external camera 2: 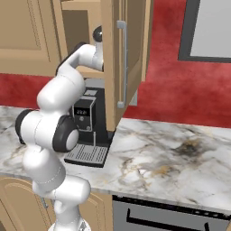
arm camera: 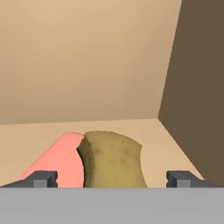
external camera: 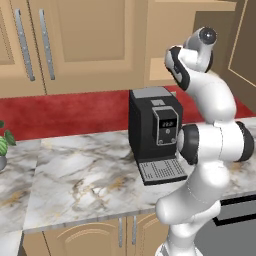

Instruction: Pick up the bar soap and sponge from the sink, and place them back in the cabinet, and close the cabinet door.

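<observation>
My arm reaches up into the open tan cabinet [arm camera: 87,57]. In the hand view the yellow-brown sponge [arm camera: 113,159] lies on the cabinet shelf [arm camera: 153,131], between my fingertips and clear of both. The salmon-pink bar soap [arm camera: 63,159] lies flat beside it on the left, touching it. My gripper [arm camera: 112,178] is open, its fingertips [arm camera: 41,178] spread wide. The cabinet door [external camera 2: 113,63] with its silver bar handle [external camera 2: 122,63] stands open and hides my hand in the right base view. The sink is out of view.
A black coffee machine [external camera: 155,132] stands on the marble counter [external camera: 85,175] right under the open cabinet. Closed wall cabinets [external camera: 75,45] are to the left, and a small plant [external camera: 4,145] sits at the far left. A dark appliance front [external camera 2: 167,216] sits below the counter.
</observation>
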Motion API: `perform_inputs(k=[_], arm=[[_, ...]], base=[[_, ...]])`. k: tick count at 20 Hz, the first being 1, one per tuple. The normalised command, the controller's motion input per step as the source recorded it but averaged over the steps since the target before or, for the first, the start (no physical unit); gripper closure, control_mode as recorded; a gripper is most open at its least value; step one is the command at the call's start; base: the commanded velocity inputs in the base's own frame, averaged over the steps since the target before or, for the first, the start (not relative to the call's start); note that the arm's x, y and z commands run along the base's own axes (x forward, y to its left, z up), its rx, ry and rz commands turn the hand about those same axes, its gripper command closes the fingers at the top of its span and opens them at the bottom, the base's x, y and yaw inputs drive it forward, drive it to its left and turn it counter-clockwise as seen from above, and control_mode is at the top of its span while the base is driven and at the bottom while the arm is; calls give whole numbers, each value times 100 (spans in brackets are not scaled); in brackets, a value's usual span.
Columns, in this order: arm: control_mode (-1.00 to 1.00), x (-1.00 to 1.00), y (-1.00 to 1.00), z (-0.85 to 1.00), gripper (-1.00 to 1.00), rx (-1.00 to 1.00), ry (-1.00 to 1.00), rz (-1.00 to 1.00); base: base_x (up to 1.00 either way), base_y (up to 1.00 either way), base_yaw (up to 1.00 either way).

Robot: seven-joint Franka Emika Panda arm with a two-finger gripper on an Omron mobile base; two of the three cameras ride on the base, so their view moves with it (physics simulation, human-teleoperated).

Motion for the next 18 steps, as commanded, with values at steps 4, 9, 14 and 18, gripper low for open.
perform_inputs(k=[4,9,14,18], arm=[[-100,-18,0,0,-100,-2,-4,-4],[-100,-37,0,9,-100,0,-2,-2],[-100,-41,6,12,-100,0,-1,0],[-100,-38,7,15,-100,0,0,0]], base=[[0,0,0],[0,0,0],[0,0,0],[0,0,0]])
